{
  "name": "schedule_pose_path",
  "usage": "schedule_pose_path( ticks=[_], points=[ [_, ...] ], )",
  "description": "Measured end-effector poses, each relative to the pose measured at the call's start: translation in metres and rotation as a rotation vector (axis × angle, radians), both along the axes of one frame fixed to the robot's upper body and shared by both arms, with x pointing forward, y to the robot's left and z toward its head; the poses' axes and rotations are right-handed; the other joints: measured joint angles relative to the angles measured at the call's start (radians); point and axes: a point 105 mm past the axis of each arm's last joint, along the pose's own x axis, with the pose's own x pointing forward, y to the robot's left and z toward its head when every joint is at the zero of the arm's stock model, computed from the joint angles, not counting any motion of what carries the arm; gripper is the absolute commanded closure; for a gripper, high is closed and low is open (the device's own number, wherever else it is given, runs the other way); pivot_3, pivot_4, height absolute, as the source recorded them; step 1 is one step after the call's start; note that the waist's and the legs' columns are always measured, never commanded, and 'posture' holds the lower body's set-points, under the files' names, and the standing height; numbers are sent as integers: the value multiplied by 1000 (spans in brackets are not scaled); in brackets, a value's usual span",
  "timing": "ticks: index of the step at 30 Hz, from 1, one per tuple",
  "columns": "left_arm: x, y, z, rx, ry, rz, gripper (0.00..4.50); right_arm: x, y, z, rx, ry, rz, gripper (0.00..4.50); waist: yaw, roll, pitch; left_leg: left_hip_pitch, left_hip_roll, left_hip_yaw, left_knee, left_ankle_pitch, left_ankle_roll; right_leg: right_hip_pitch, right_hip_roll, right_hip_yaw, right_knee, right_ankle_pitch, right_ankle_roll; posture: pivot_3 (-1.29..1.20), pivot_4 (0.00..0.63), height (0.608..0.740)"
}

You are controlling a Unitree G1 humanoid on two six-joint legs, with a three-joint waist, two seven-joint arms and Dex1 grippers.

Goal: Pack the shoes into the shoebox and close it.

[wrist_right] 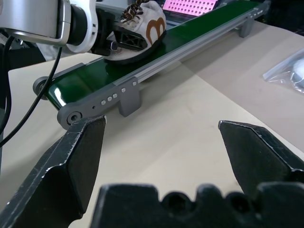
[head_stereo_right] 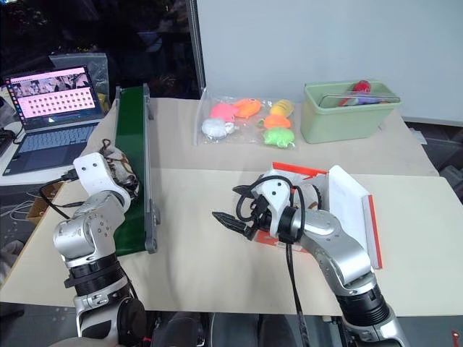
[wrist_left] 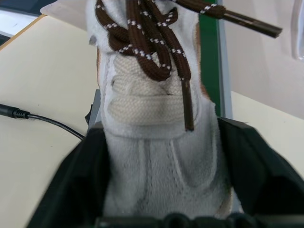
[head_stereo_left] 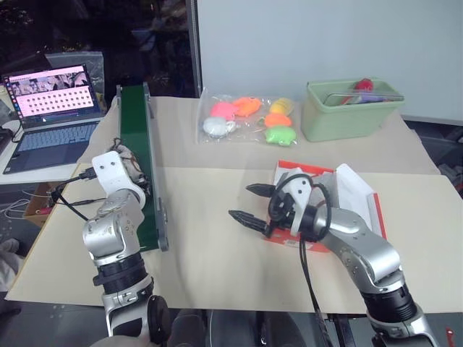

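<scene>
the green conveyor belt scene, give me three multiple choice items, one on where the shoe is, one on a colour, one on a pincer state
1. Where is the white lace-up sneaker?
A. inside the orange-red cardboard shoebox
B. on the long green conveyor belt
C. in the pale green plastic bin

2. What colour are the sneaker's laces?
A. dark brown
B. yellow
C. bright blue

3. How does the right pincer stand?
A. shut on a soft toy
B. shut with nothing in it
C. open, holding nothing

Answers:
1. B: the right wrist view shows the sneaker lying on the conveyor belt, with the left pincer at it.
2. A: the left wrist view shows dark brown laces with pale flecks.
3. C: its black fingers stand wide apart over bare table, in front of the shoebox.
</scene>
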Motion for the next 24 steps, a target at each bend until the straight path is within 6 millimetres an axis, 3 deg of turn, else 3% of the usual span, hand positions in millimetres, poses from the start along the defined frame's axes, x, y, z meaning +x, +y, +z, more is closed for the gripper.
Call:
schedule_pose_path(
  ticks=[12,15,20,24],
  points=[
    [0,1,0,2,16,1,2034,3,-1,4,25,11,-16,0,2,0,0,0,0,-1,0,0,-1,0,0,0,0,0,0,0,150,729],
    [3,5,5,79,0,12,2034,5,-1,6,35,10,-29,0,1,0,0,0,0,-1,0,1,-1,-1,0,0,1,0,-1,0,150,729],
    [10,7,59,380,-237,19,2034,17,-5,10,57,24,-94,0,0,-1,0,-5,0,-1,0,1,-1,-4,1,0,-1,0,-1,0,150,729],
    [10,-17,98,543,-426,-54,2034,31,-9,19,134,65,-162,0,2,-1,0,-6,0,0,-2,1,-1,-4,0,0,-3,0,-1,0,150,729]
  ],
)
